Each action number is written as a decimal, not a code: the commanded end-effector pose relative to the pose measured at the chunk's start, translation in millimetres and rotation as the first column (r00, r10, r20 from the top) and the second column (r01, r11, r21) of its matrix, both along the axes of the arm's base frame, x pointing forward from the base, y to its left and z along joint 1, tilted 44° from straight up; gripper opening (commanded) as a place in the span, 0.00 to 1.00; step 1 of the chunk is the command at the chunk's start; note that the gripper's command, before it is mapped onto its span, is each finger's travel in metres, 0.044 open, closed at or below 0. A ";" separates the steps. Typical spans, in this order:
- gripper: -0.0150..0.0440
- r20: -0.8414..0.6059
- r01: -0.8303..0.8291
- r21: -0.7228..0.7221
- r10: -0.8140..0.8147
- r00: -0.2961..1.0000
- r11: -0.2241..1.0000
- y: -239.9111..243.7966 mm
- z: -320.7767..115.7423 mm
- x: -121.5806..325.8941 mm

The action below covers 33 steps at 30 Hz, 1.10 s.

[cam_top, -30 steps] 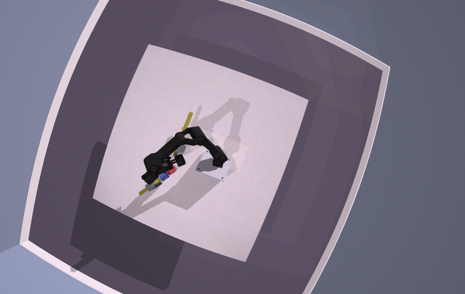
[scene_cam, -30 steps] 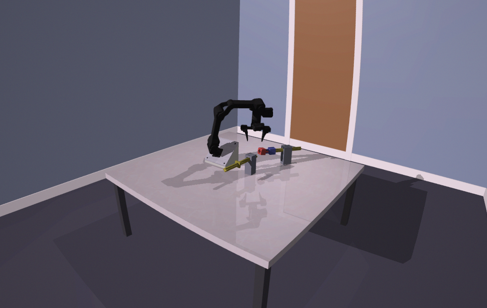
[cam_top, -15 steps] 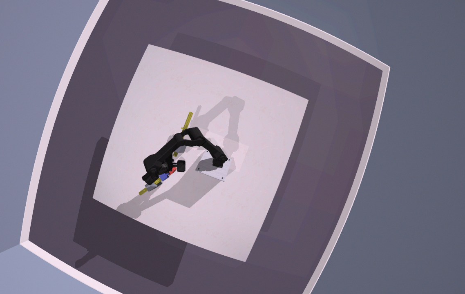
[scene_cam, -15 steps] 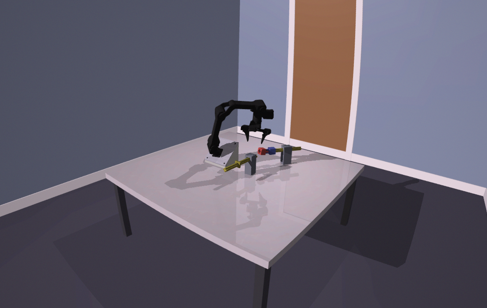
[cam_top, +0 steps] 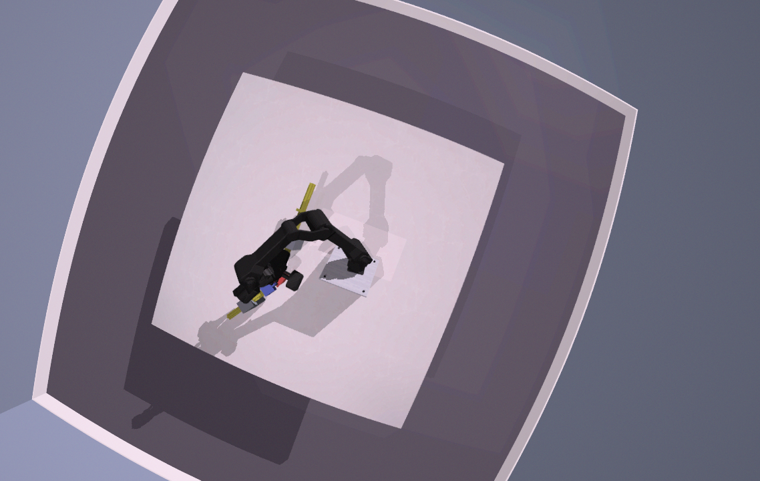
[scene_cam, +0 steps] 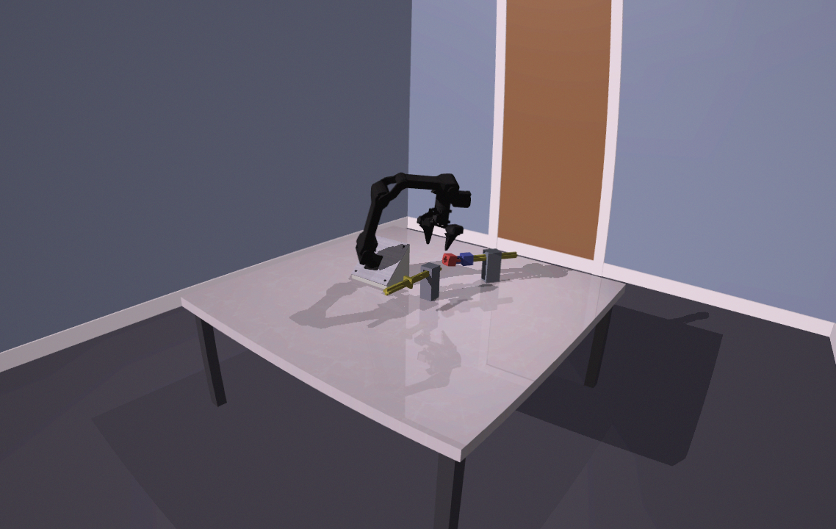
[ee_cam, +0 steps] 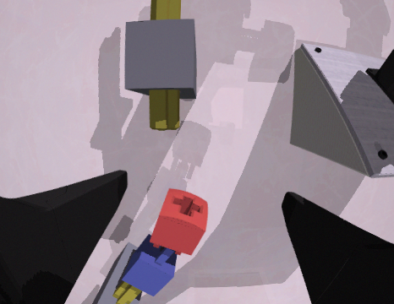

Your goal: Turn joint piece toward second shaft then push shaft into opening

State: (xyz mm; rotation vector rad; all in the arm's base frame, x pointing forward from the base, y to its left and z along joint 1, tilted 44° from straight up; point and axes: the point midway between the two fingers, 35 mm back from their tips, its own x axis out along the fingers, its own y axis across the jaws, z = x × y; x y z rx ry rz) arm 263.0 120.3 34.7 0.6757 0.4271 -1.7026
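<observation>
The red joint piece (cam_top: 281,280) (scene_cam: 449,259) (ee_cam: 180,232) has a cross-shaped opening. It is hinged to a blue piece (scene_cam: 466,258) (ee_cam: 150,270) on the first yellow shaft (cam_top: 233,314) (scene_cam: 506,254) (ee_cam: 127,293), which its grey block (cam_top: 249,306) (scene_cam: 492,268) holds. The second yellow shaft (cam_top: 308,194) (scene_cam: 398,286) (ee_cam: 164,107) passes through the other grey block (scene_cam: 430,286) (ee_cam: 160,55). In the wrist view its end is apart from the red piece, whose opening faces up the picture, slightly right of that shaft's line. My gripper (scene_cam: 437,245) (ee_cam: 206,190) is open, above the red piece, with nothing between its fingers.
The arm's sloped metal base plate (cam_top: 354,286) (scene_cam: 375,279) (ee_cam: 328,73) stands to the right of the shafts in the wrist view. The second shaft has a yellow collar (scene_cam: 408,282) on its outer part. Everything stands on a pale table (cam_top: 407,335) (scene_cam: 355,355).
</observation>
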 end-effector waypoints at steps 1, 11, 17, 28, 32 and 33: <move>1.00 0.086 0.082 -0.033 -0.079 0.993 0.996 -3.1 -3.6 -0.4; 1.00 0.182 0.168 -0.049 -0.157 0.971 0.985 -4.7 -5.6 -0.7; 1.00 0.177 0.170 -0.057 -0.158 0.971 0.984 -18.2 -20.6 -1.8; 1.00 0.173 0.172 -0.065 -0.159 0.972 0.983 -46.1 -49.8 -6.0; 1.00 0.173 0.172 -0.064 -0.159 0.972 0.983 -44.6 -51.1 -4.8; 1.00 0.173 0.172 -0.064 -0.159 0.972 0.983 -42.8 -52.9 -3.3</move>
